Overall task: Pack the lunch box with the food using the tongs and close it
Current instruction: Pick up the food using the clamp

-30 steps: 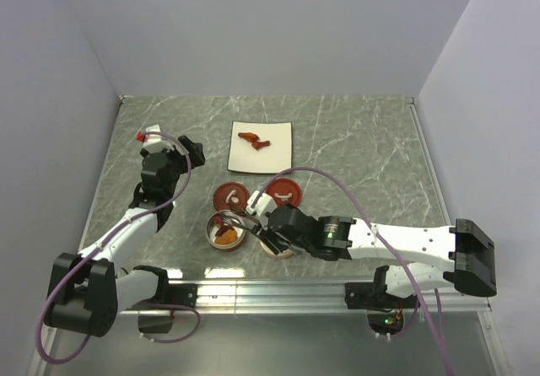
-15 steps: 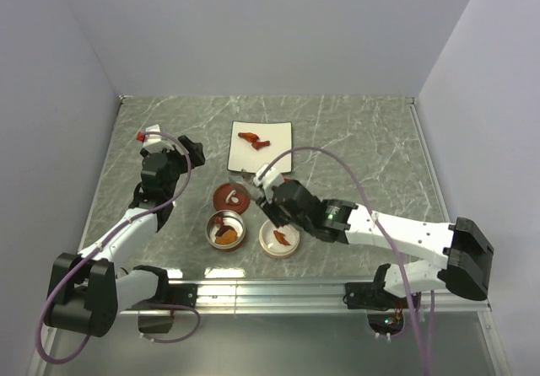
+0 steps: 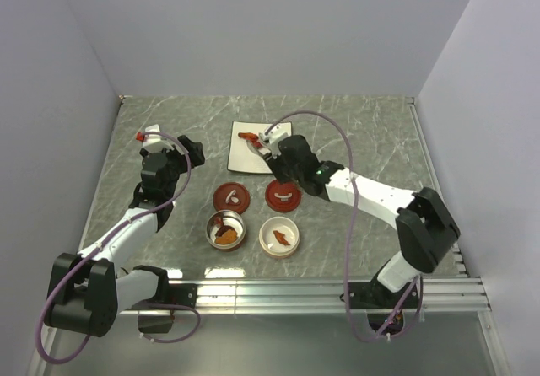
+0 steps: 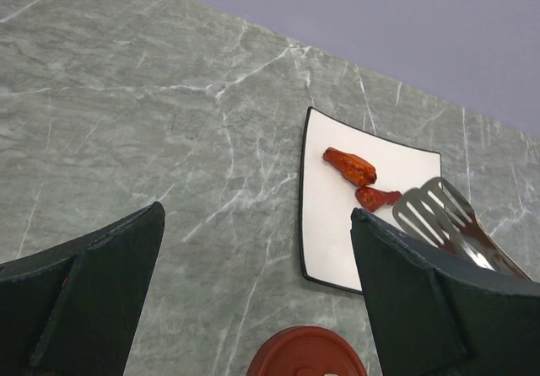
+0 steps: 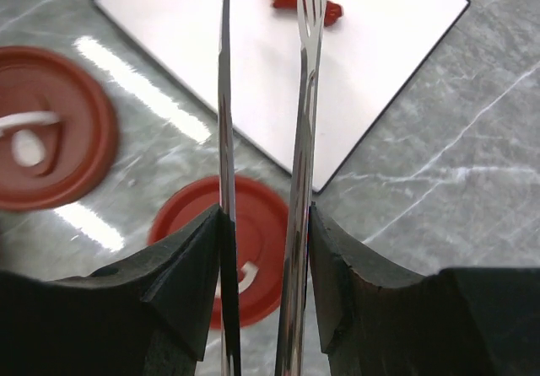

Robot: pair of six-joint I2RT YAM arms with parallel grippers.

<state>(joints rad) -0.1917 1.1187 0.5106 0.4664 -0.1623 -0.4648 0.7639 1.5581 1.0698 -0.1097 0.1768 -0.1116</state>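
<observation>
Silvery-grey metal tongs (image 5: 302, 140), two slim polished arms ending in flat slotted blades, are clamped between the black fingers of the right gripper (image 5: 261, 258). The gripper squeezes the arms partway together, leaving a narrow gap between them. The tongs reach out over a square white plate (image 3: 245, 161) with a thin dark edge, at the far middle of the table. Their slotted tips stand just beside two glossy red morsels (image 4: 350, 165) lying on the plate; whether metal touches food cannot be told. The morsels are small, elongated and wrinkled, the larger orange-red and the smaller one darker.

Nearer the arm bases two round open containers stand side by side. A shiny metal tin (image 3: 226, 230) holds orange and brown pieces. A cream bowl (image 3: 279, 237) has one curved red piece inside. Between these containers and the plate lie two flat round red lids, the left lid (image 3: 230, 196) and the right lid (image 3: 283, 196), each with a small white curved handle on top. The right lid lies directly below the tongs in the right wrist view.

Over at the left side of the table, well apart from the plate, the left gripper (image 4: 257, 216) hangs with its dark matte jaws spread wide and nothing between them. The tabletop (image 3: 363, 140) is smooth green marble-patterned stone with white veins.
</observation>
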